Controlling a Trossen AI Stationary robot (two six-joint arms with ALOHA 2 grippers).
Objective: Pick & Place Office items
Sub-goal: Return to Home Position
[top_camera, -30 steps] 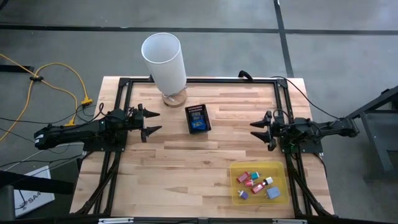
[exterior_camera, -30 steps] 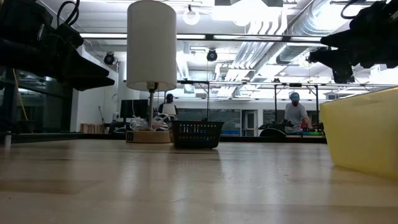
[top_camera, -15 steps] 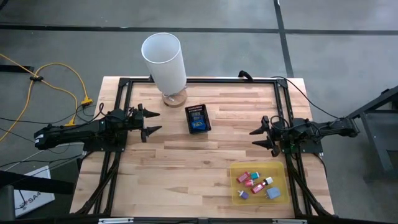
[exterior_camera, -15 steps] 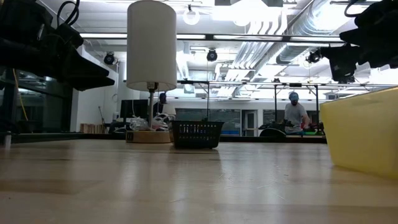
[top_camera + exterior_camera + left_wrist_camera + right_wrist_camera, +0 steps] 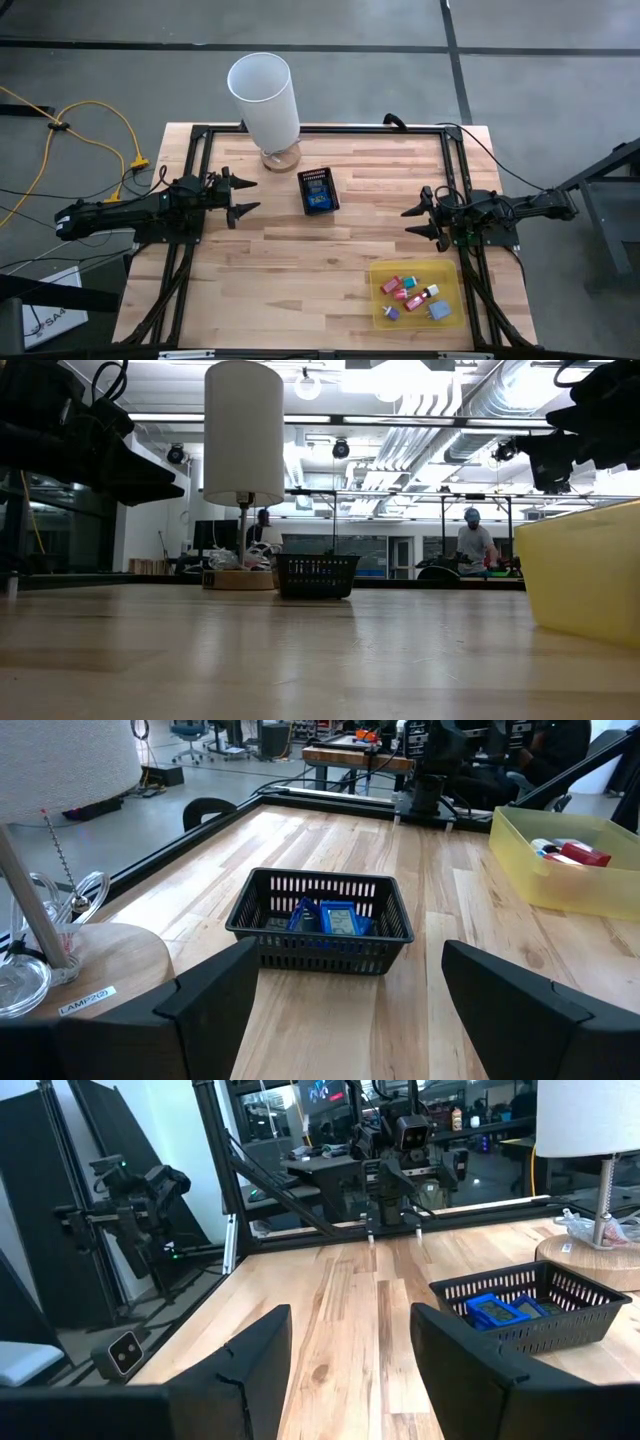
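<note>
Step in hand, by my read: return to rest pose, placing phase looks complete.

1. L gripper (image 5: 250, 196): over its own side of the table, fingers spread wide, nothing held.
2. R gripper (image 5: 410, 222): opposite side, facing the L one, fingers only partly open, empty.
3. Small pieces (image 5: 410, 294) (red, pale blue, purple, white w/ red): lying in the yellow tray (image 5: 452, 272), near my R gripper on its front-edge side, not under it.
4. Blue pieces (image 5: 325, 918): sitting in the black mesh basket (image 5: 319, 191), approx. midway between my two grippers.

Next move, as I judge it: none on the pieces. Tuck both arms back, keep R clear of the tray wall and L clear of the lamp (image 5: 264, 92), which stands just beyond it.

Surface: pale wood table (image 5: 300, 260) inside a black frame, no loose pieces seen on the boards.

Room: grey floor, yellow cable (image 5: 100, 125) beyond my L arm. Far behind, benches, ceiling lights and pipes, and two people (image 5: 474, 538), too small for detail.
</note>
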